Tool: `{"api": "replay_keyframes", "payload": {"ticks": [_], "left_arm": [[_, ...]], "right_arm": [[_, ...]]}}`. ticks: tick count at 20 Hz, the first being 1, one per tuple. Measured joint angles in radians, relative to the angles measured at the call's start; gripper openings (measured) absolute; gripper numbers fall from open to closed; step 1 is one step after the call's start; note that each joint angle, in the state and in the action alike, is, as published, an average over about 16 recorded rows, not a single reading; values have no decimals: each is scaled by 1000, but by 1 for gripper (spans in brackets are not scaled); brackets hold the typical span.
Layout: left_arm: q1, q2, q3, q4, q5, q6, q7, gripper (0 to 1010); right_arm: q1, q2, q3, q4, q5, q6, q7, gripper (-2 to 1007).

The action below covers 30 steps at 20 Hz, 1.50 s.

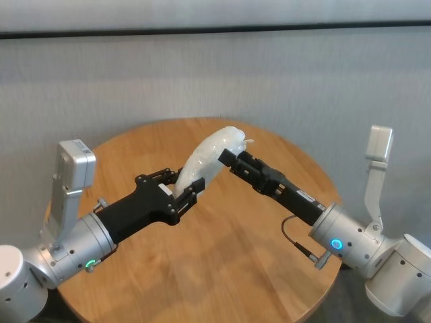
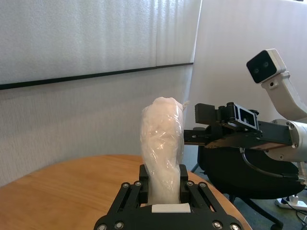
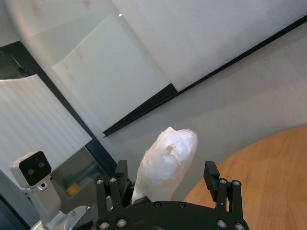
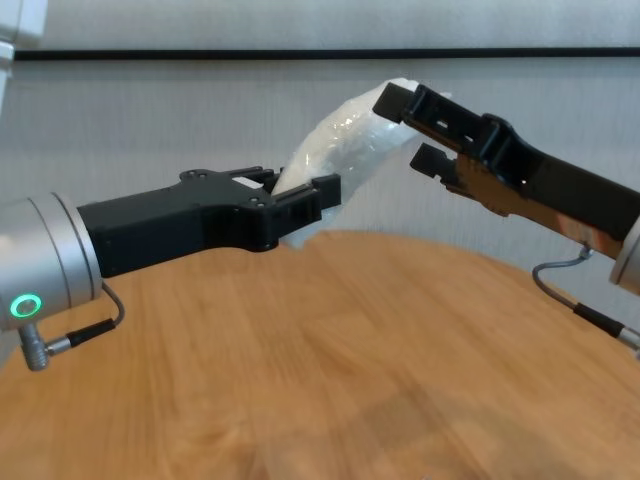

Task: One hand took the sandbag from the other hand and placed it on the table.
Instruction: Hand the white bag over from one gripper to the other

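Note:
My left gripper (image 1: 183, 183), with the green ring light, is shut on the lower end of the white sandbag (image 1: 210, 156) and holds it tilted up above the round wooden table (image 1: 222, 262). My right gripper (image 1: 232, 161), with the blue ring light, is open with its fingers on either side of the bag's upper part, not closed on it. In the left wrist view the sandbag (image 2: 162, 139) stands up from the left gripper (image 2: 163, 187). In the right wrist view the bag (image 3: 165, 163) rises between the right fingers (image 3: 211, 175). The chest view shows the bag (image 4: 345, 145) well above the table (image 4: 300, 370).
A grey wall stands behind the table. A black office chair (image 2: 240, 182) sits beyond the table's right edge on the right arm's side. Both arms meet over the table's far half.

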Motion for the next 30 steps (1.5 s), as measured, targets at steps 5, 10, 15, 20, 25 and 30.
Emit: {"api": "replay_keyframes", "payload": {"ticks": [5, 10, 15, 20, 25, 30], "left_arm": [[0, 0, 0, 0, 0, 0, 0, 368], [0, 0, 0, 0, 0, 0, 0, 368], [0, 0, 0, 0, 0, 0, 0, 368], [0, 0, 0, 0, 0, 0, 0, 368], [0, 0, 0, 0, 0, 0, 0, 368], [0, 0, 0, 0, 0, 0, 0, 368]], "right_arm": [[17, -6, -15, 22, 8, -2, -5, 1001], [33, -12, -29, 40, 17, -5, -8, 1001], [47, -16, -44, 54, 26, -8, -6, 1001], [59, -20, -58, 68, 36, -11, -2, 1001], [72, -25, -71, 81, 44, -15, 3, 1001], [82, -29, -81, 93, 50, -18, 6, 1001]]}}
